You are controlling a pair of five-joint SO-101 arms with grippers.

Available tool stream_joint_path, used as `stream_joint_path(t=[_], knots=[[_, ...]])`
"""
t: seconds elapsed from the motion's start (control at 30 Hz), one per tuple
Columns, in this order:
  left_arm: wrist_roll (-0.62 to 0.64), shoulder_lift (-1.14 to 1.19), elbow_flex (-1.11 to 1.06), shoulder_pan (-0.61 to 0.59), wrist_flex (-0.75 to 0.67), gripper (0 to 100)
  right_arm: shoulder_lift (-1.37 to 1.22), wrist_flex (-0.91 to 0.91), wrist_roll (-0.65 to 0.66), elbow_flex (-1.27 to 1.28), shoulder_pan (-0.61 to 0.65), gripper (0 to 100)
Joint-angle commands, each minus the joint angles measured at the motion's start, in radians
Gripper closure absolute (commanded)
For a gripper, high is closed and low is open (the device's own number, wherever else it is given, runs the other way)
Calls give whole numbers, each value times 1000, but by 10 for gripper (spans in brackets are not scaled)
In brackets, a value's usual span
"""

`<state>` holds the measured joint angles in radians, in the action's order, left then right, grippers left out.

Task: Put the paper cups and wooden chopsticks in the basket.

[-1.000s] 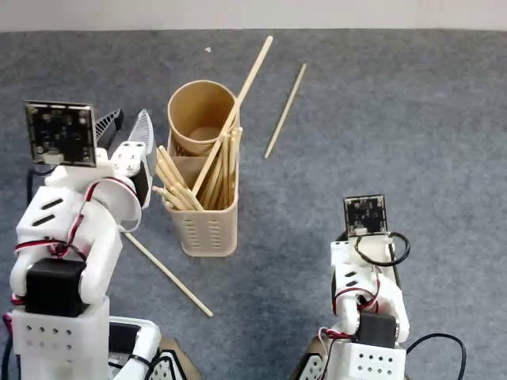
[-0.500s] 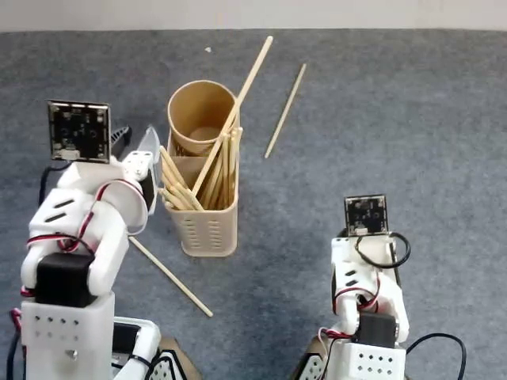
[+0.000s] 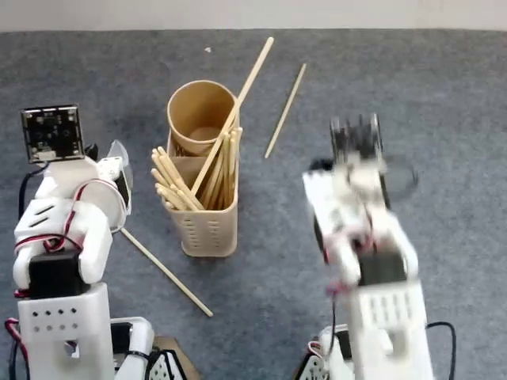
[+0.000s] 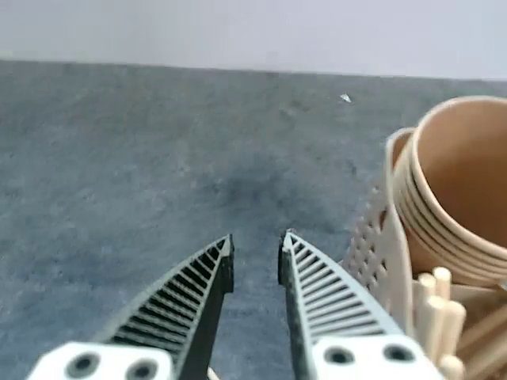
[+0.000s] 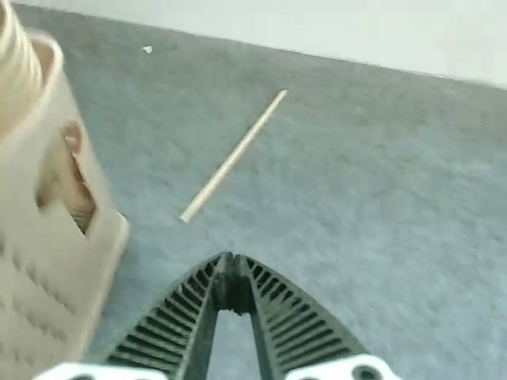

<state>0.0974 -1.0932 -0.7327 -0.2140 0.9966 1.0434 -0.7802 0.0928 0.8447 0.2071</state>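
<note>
1. the loose chopstick [image 3: 285, 99] lies flat on the table beyond the basket [image 3: 207, 226], off its far right corner and well apart from it.
2. from the right gripper [image 5: 234, 273] that stick lies ahead. its long axis slants across the claw's line rather than along it.
3. the right arm is the nearer one to it; the left arm stands on the basket's other side.
4. the right gripper's fingers are pressed together at the tips and hold nothing, so they would likely have to part before straddling the stick.
5. the left gripper [image 4: 257, 245] shows a narrow gap between its fingers, is empty, and sits just beside the basket's wall.
6. a second chopstick [image 3: 166, 273] lies diagonally on the table by the left arm's base, behind that claw.
7. the paper cups [image 3: 200, 111] are nested in the basket's far end, with a bundle of sticks in front of them. one long chopstick [image 3: 249, 75] leans out over the rim, and its lower end seems to rest inside, though it is hidden.
</note>
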Motion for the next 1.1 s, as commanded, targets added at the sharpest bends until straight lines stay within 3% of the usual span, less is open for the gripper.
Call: stream_joint_path(t=[0.0,0.2,0.37,0.57,0.73,1.07], knots=[[8,-10,5,-21,2,870,-429,18,-84,-433,61,993],[9,-10,4,-19,8,870,-809,18,-92,-819,130,993],[6,-7,4,-19,8,870,-978,13,-94,-1015,163,993],[5,-8,-22,-19,-2,870,-941,13,-94,-1092,189,993],[5,-5,-93,-16,-95,870,-865,15,-94,-1107,206,993],[5,-2,-125,-19,-140,870,-690,13,-94,-1099,390,993]])
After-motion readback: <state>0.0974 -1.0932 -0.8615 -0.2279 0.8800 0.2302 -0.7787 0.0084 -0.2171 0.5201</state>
